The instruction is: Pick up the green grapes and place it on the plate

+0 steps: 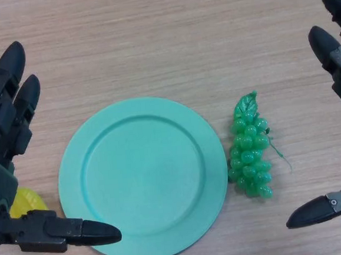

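Observation:
A bunch of green grapes [250, 151] with a leaf on top lies on the wooden table, just right of a round light-green plate [144, 178]. The plate holds nothing. My left hand [7, 116] is at the left edge, fingers straight and open, its thumb over the plate's lower left rim. My right hand [336, 61] is at the right edge, open, fingers up top and thumb low, apart from the grapes and to their right.
A yellow object [27, 202] shows partly behind my left hand, left of the plate. The wooden table [163, 39] stretches out beyond the plate and grapes.

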You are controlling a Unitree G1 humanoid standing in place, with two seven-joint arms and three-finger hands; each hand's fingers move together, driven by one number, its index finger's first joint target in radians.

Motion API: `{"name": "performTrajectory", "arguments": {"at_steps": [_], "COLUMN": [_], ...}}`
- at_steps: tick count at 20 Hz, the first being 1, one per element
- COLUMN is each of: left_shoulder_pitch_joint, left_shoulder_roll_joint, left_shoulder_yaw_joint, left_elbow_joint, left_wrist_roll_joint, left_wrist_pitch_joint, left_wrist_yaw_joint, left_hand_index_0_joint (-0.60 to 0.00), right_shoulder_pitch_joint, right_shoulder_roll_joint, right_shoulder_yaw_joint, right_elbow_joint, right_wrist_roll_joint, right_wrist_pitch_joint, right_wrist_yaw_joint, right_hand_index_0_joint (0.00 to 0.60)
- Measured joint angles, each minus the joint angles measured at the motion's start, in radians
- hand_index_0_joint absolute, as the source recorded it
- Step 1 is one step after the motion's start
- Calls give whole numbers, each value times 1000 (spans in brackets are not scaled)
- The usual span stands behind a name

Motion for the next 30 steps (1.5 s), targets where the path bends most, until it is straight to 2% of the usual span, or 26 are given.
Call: {"name": "performTrajectory", "arguments": {"at_steps": [6,8,10,12,17,20,23,27,30], "left_shoulder_pitch_joint": [3,4,4,-1,6,5,6,3,3], "left_shoulder_roll_joint": [0,0,0,0,0,0,0,0,0], "left_shoulder_yaw_joint": [2,2,2,3,2,2,2,4,3], "left_elbow_joint": [1,1,29,72,102,121,136,170,179], "left_wrist_roll_joint": [-1,-1,-1,-2,-1,-1,-1,0,2], "left_wrist_pitch_joint": [0,0,-19,-26,-77,-78,-93,-100,-107], "left_wrist_yaw_joint": [-17,-17,-17,-17,-17,-16,-16,-16,-16], "left_hand_index_0_joint": [0,0,0,0,0,0,0,0,0], "right_shoulder_pitch_joint": [-3,-3,-5,-22,-105,-147,-201,-267,-312], "right_shoulder_roll_joint": [1,5,23,54,60,60,62,60,60], "right_shoulder_yaw_joint": [7,26,26,25,80,135,192,196,197], "right_elbow_joint": [0,0,0,0,177,268,385,569,678], "right_wrist_roll_joint": [-5,-41,-45,-82,-266,-333,-459,-631,-714], "right_wrist_pitch_joint": [17,17,25,72,58,24,-34,-146,-169], "right_wrist_yaw_joint": [0,0,3,38,64,68,120,195,235], "right_hand_index_0_joint": [0,0,0,0,0,0,0,0,0]}}
